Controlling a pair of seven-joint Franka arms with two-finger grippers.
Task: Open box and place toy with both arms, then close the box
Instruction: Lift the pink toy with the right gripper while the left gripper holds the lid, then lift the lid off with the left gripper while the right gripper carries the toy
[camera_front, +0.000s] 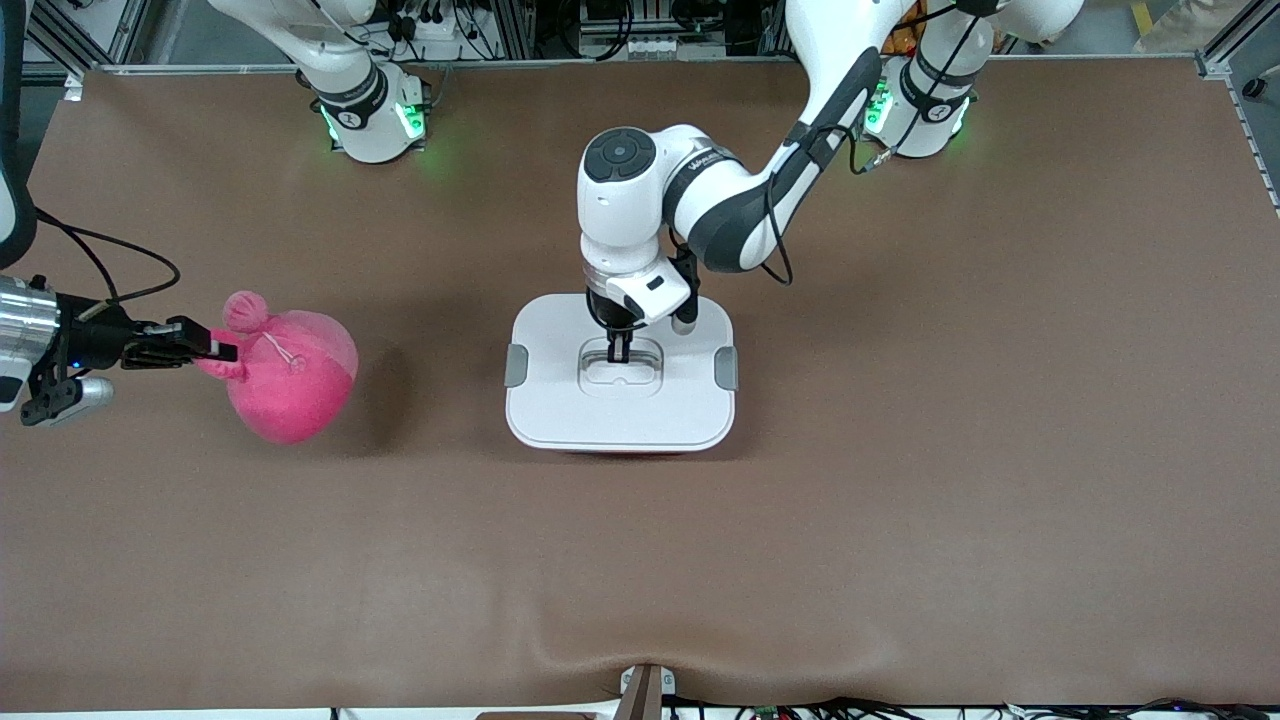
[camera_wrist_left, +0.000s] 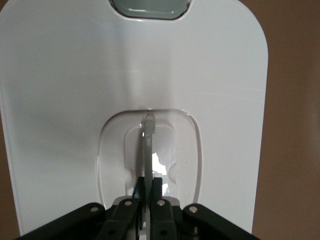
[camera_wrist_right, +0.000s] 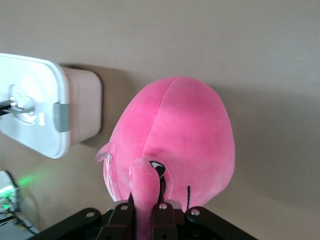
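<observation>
So the rounded-rectangular pink plastic box (camera_front: 620, 375) sits dead centre of the front frame on the brown table (camera_front: 900, 500), with its white lid (camera_front: 560, 400) on and a grey clip (camera_front: 516, 365) on each short side. The left arm (camera_front: 700, 200) comes down from the upper right of the frame and bends to the middle, and the left gripper (camera_front: 618, 350) is down in the lid's recess, pinched tight on the thin grey handle (camera_wrist_left: 149, 145). In the left wrist shot you can see the fingers (camera_wrist_left: 157, 187) squeezed together at the lower middle with the handle bar running up from between them.

Over at the left edge of the front frame, about mid-height, the right gripper (camera_front: 222, 351) pokes in sideways and is clamped on a stubby limb (camera_wrist_right: 144, 192) of the round hot-pink plush toy (camera_front: 290, 385). The toy hangs off the fingertips, casting a shadow on the table beside it. In the right wrist shot the toy fills the centre, with the box at the left edge, well apart from it.
</observation>
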